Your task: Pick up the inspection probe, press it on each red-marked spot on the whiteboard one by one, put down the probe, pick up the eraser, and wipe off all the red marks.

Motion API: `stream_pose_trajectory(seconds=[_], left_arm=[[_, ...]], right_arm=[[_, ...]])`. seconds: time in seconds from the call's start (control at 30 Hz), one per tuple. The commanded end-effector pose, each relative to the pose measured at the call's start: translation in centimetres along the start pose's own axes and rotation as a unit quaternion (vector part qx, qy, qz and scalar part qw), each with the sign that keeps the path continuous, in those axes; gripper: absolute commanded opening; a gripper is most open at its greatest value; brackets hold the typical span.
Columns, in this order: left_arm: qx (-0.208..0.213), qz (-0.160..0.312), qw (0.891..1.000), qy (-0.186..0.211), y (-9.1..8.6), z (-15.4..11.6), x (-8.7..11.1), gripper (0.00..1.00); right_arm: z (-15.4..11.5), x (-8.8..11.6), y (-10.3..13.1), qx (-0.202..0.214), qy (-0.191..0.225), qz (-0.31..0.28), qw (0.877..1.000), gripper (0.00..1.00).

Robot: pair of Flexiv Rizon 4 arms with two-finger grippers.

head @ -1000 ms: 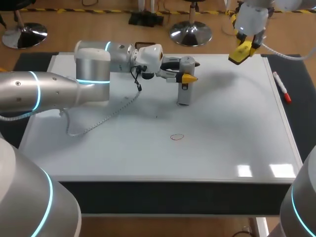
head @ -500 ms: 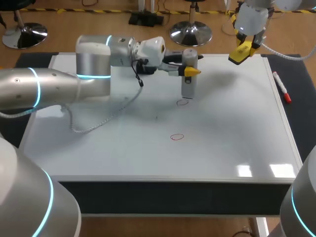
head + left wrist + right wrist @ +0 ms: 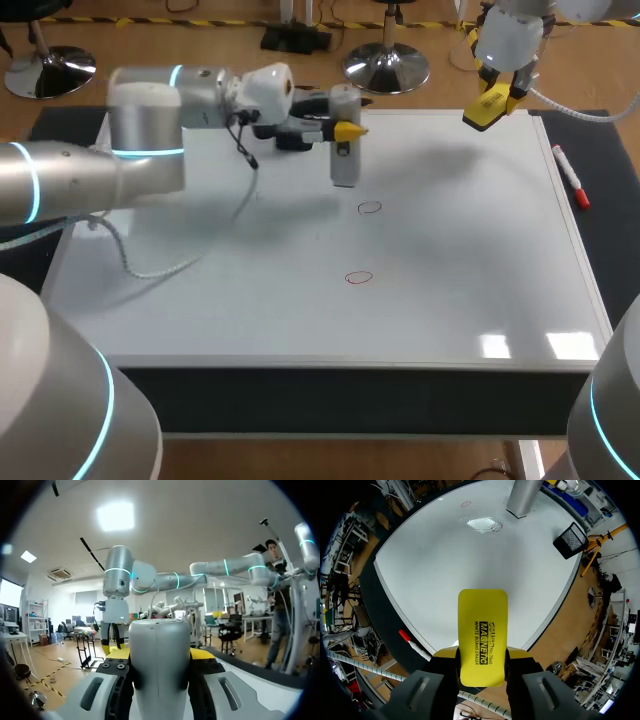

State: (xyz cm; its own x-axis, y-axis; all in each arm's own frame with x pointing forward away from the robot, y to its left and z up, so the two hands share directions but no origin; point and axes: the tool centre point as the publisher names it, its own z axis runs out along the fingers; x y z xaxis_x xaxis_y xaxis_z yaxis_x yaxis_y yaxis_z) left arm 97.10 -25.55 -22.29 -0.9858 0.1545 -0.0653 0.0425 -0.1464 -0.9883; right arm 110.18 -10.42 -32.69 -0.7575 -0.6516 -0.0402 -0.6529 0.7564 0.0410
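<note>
Left pincer is clamped on the upright probe, held apparently off the whiteboard. The nearest red mark lies below, just beside its tip. A skewed descent could miss or smear it. Right pincer grips the eraser.

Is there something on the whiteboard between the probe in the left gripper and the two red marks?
Nothing visible. Only bare whiteboard lies between the probe, in the left gripper, and the nearer red mark or the farther red mark. The marker lies away at the right edge.
</note>
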Motion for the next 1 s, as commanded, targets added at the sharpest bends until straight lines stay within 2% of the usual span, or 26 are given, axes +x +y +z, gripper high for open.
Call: stream_pose_trajectory(seconds=[0.03, 0.4, 0.67, 1.0], left_arm=[[-0.010, 0.007, 0.999, -0.035, -1.2, -2.8, 0.7, 0.00], [-0.027, 0.018, 0.994, -0.101, -2.1, -9.9, -0.4, 0.00], [-0.028, 0.016, 0.988, -0.150, -2.0, -14.2, -1.1, 0.00], [-0.032, 0.020, 0.982, -0.188, -2.2, -19.2, -1.5, 0.00]], right_arm=[[-0.1, 0.0, -0.1, 0.000, 0.003, -0.001, 1.000, 0.00], [-0.1, 0.0, -0.1, 0.000, 0.003, -0.001, 1.000, 0.00], [-0.1, 0.0, -0.1, 0.000, 0.003, -0.001, 1.000, 0.00], [-0.1, 0.0, -0.1, 0.000, 0.003, -0.001, 1.000, 0.00]])
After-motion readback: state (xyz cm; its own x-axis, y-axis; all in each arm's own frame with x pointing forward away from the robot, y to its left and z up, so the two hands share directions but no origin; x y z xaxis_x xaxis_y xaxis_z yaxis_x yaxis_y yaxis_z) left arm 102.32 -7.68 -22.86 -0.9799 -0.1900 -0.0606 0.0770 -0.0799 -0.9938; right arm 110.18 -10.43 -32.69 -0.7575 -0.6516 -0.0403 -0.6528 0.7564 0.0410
